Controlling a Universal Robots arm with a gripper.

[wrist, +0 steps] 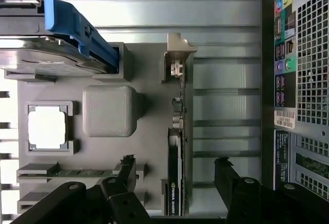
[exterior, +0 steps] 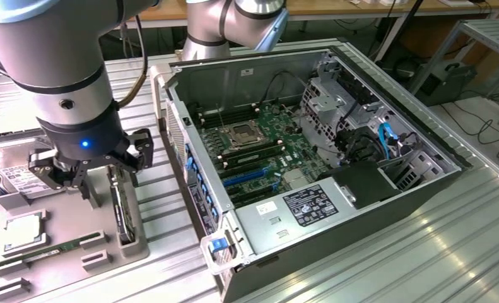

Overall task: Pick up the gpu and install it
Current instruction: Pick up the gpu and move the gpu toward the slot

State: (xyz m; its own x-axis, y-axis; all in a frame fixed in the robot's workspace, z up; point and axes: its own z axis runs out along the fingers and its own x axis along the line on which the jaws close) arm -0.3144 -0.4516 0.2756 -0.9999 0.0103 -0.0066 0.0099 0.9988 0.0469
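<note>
My pincer (exterior: 106, 180) is spread as wide as it goes and grips nothing. The graphics card (wrist: 177, 152) stands on its thin edge in a slot of the grey tray (wrist: 154, 80), directly below me, in the gap between my two fingers (wrist: 126, 175). One finger hangs on each side of the card and neither touches it. Its silver end bracket (wrist: 178, 54) sits at the end of the card away from my fingers.

Past one finger, further across the tray, lie a memory stick (wrist: 77, 172), a processor chip (wrist: 47, 126) in its square recess, and a hard drive (wrist: 41, 59) with a blue rail. Past my other finger, beyond the tray's edge, the open computer case (exterior: 224, 82) rests on the ribbed metal tabletop (exterior: 451, 240), near my pincer but apart from it.
</note>
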